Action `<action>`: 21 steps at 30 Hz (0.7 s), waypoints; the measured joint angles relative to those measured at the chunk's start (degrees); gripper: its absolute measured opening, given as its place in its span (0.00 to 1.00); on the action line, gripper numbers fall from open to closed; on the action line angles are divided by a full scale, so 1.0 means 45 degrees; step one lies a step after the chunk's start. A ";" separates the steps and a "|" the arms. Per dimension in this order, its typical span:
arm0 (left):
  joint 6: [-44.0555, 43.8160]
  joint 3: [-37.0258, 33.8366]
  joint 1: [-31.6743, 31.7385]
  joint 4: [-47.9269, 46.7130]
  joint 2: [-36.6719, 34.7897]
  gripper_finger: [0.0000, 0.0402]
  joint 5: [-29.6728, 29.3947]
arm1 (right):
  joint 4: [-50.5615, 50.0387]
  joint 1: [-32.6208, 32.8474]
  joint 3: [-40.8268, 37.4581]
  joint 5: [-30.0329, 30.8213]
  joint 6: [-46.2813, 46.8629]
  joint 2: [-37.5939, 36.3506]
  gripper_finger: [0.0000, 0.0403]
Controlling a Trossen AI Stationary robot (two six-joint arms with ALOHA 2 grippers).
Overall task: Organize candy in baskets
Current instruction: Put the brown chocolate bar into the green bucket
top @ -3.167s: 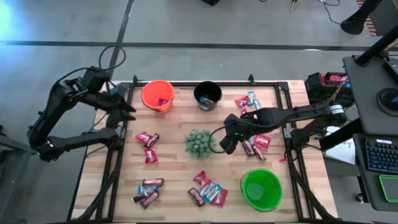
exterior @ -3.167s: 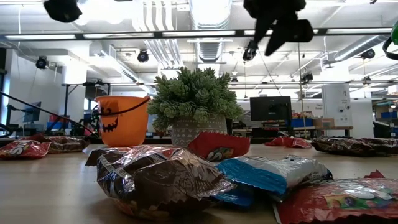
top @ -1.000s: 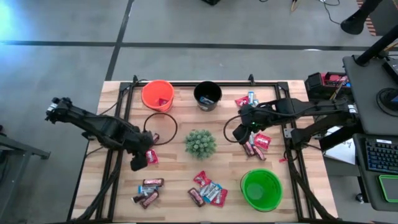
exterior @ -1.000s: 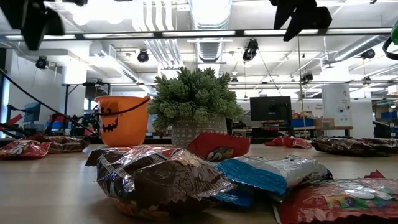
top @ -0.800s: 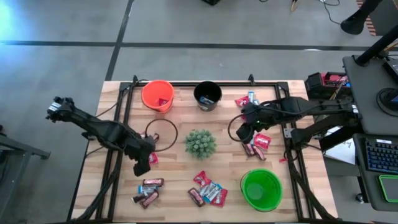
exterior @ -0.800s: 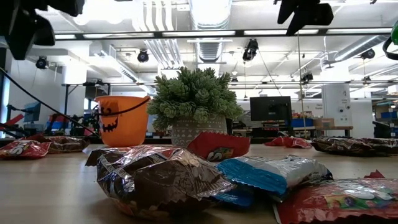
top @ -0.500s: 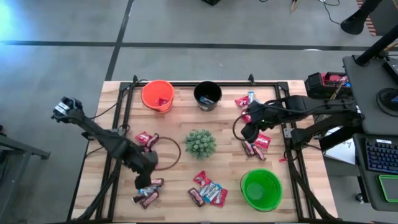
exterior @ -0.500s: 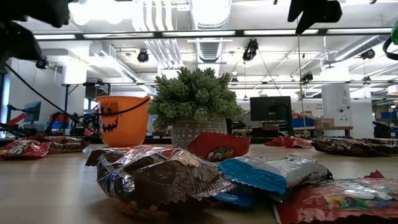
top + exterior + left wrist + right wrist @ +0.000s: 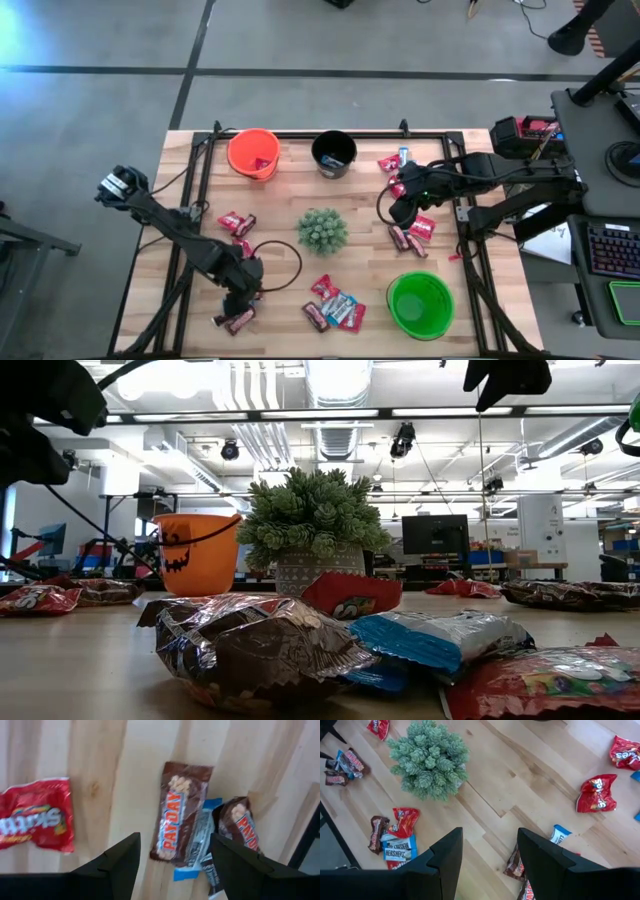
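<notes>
My left gripper (image 9: 172, 865) hangs open, pointing down, just above the near-left candy pile (image 9: 238, 310). Between its fingers shows a brown candy bar (image 9: 177, 812) lying on a blue-and-silver one (image 9: 196, 851), with a second brown bar (image 9: 240, 822) beside it and a red pack (image 9: 35, 820) apart. My right gripper (image 9: 490, 865) is open, high above the right-hand candy (image 9: 412, 232). The orange basket (image 9: 253, 153) and black basket (image 9: 334, 153) stand at the far edge, and the green basket (image 9: 420, 304) stands near right.
A spiky green plant (image 9: 322, 229) in a pot stands mid-table. More candy (image 9: 237, 222) lies near centre (image 9: 333, 303), left of the plant and far right (image 9: 395, 160). A black cable loop (image 9: 280, 262) trails by my left gripper. Dark frame rails (image 9: 188, 260) run along both sides.
My left gripper has travelled toward the table's near edge and come down, from beside the red candy left of the plant to just over the near-left pile. It has stayed open. My right gripper has shifted slightly toward the right edge. No candy has moved.
</notes>
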 joint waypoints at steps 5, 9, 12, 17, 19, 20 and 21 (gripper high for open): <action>0.0341 -0.0078 -0.0024 0.0364 0.0220 0.55 0.0053 | 0.0000 0.0000 0.0000 -0.0003 0.0005 0.0000 0.45; 0.0367 -0.0242 -0.0024 0.0571 0.0235 0.55 0.0058 | 0.0000 0.0000 0.0000 -0.0005 0.0005 0.0000 0.45; 0.0367 -0.0340 -0.0034 0.0574 0.0235 0.55 0.0067 | 0.0000 0.0000 0.0000 -0.0024 0.0010 0.0000 0.45; 0.0358 -0.0573 -0.0110 0.0725 0.0235 0.55 0.0076 | 0.0000 0.0000 0.0000 -0.0097 0.0019 0.0005 0.45; 0.0286 -0.0732 -0.0112 0.0916 0.0235 0.55 0.0078 | 0.0000 0.0000 0.0000 -0.0097 0.0017 0.0005 0.45; 0.0228 -0.0793 -0.0112 0.1018 0.0235 0.55 0.0083 | 0.0000 0.0000 0.0000 -0.0097 0.0019 0.0005 0.45; 0.0195 -0.0867 -0.0112 0.1155 0.0235 0.55 0.0087 | 0.0001 0.0000 0.0000 -0.0097 0.0019 0.0005 0.45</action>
